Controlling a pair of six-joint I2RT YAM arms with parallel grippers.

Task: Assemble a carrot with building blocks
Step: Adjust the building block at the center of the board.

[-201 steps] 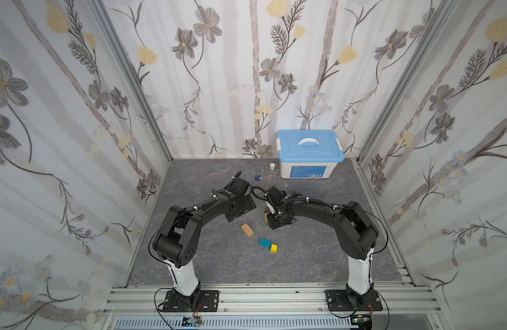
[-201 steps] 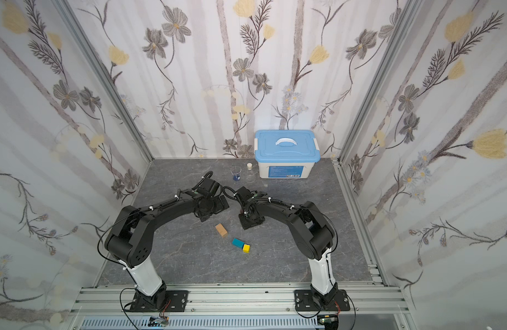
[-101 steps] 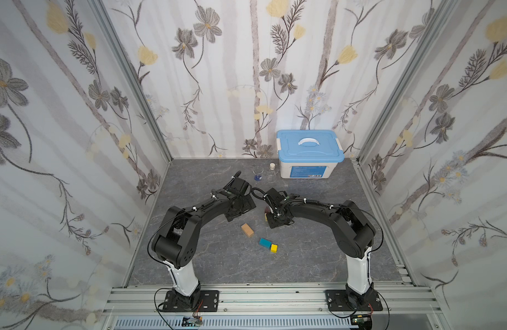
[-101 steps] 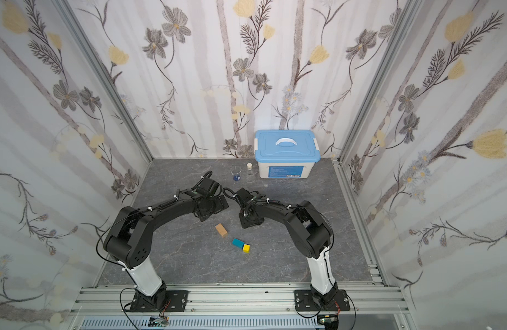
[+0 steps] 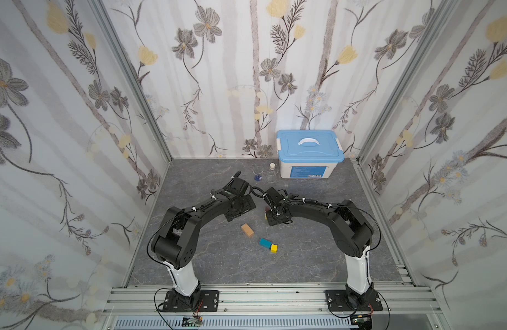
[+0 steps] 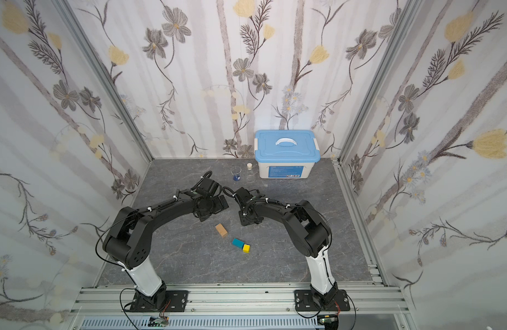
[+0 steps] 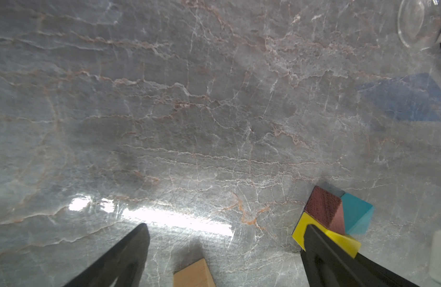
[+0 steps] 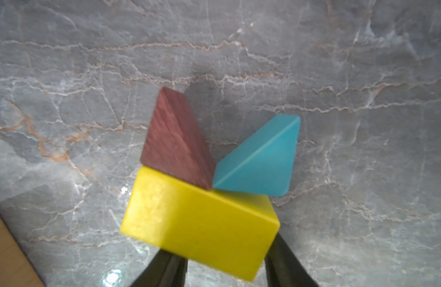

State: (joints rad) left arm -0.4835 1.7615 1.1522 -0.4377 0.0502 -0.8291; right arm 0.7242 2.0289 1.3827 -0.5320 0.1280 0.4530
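Yellow brick [image 8: 199,228], clamped in our right gripper [image 8: 223,256], meets maroon wedge [image 8: 176,144] and teal wedge [image 8: 259,161] mid-desk; tan brick [image 5: 247,230], teal brick [image 5: 265,243] and cube [image 5: 273,248], nearer the front edge, await us; left gripper [image 7: 227,227] gapes empty.

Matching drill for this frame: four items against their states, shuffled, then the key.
1. yellow brick
2. tan brick
3. yellow cube
4. left gripper

A. open, empty
B. touching teal brick
C. clamped in right gripper
D. lying alone

Pairs: 1-C, 2-D, 3-B, 4-A
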